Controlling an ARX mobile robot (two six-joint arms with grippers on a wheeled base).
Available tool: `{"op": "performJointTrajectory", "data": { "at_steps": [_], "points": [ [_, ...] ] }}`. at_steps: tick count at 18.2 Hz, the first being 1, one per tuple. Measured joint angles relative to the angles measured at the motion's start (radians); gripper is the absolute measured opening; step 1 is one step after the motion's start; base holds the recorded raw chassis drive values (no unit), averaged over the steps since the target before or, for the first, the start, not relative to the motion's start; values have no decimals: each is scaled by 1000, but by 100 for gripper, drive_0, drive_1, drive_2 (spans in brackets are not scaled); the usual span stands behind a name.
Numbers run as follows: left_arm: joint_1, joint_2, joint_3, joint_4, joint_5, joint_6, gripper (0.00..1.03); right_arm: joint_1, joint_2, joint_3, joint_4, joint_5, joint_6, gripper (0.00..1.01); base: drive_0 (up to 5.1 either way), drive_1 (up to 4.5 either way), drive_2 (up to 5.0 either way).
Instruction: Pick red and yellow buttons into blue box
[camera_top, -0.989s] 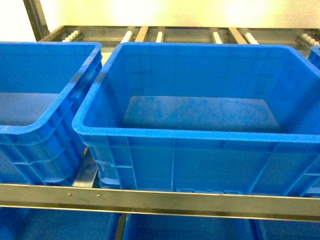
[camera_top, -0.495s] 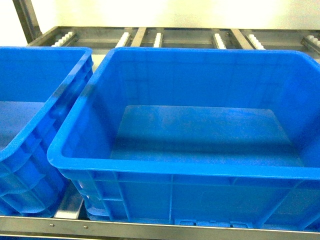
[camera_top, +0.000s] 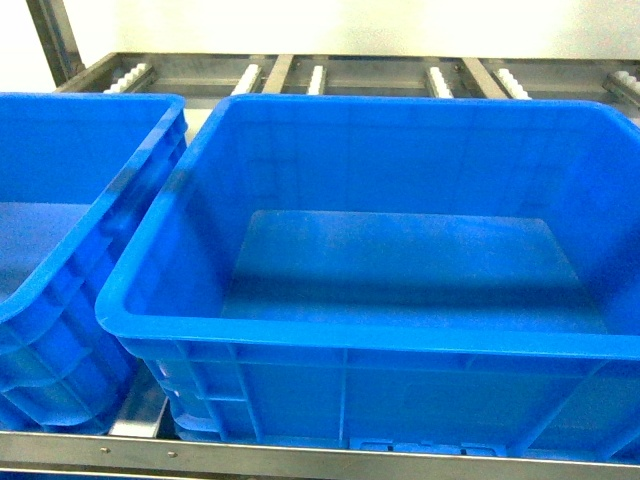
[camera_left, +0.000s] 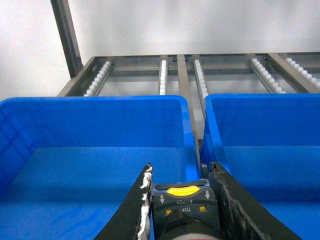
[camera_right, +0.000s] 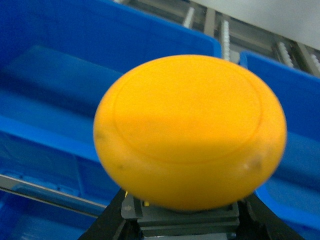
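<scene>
The blue box (camera_top: 350, 338) fills the middle of the head view, deep, with a thick rim and a bare floor. Neither gripper shows in that view. In the left wrist view my left gripper (camera_left: 181, 172) is shut on the dark boxy base of a button (camera_left: 182, 205) with a yellow latch; its cap is hidden at the bottom edge, so I cannot confirm it is the red one. It hangs above the right wall of a blue crate (camera_left: 95, 150). My right gripper (camera_right: 184, 207) is shut on the base of the yellow button (camera_right: 190, 130), whose orange-yellow cap fills that view.
A second blue crate (camera_top: 60, 270) stands to the left of the box, a narrow gap between them. Both rest on a steel roller rack (camera_top: 320, 75) with a front rail (camera_top: 300, 458). More blue crates (camera_right: 45, 100) lie below the right gripper.
Over the first half second the head view moved closer and looked deeper into the middle box; the lower shelf dropped out of sight. Since then that view has stayed still, but my right gripper has moved up.
</scene>
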Motion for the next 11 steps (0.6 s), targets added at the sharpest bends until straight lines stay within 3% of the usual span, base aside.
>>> {"op": "performJointTrajectory", "data": {
  "at_steps": [2, 4, 6, 9, 11],
  "points": [
    [0, 0, 0, 0, 0, 0, 27, 35, 146, 51, 90, -21, 16, 34, 0, 0, 0],
    [0, 0, 0, 0, 0, 0, 27, 37, 326, 87, 156, -34, 40, 34, 0, 0, 0],
    [0, 0, 0, 0, 0, 0, 27, 0, 496, 146, 206, -54, 75, 34, 0, 0, 0],
    [0, 0, 0, 0, 0, 0, 27, -24, 605, 211, 251, -51, 86, 34, 0, 0, 0],
    [0, 0, 0, 0, 0, 0, 27, -34, 682, 261, 217, -69, 89, 34, 0, 0, 0]
  ]
}}
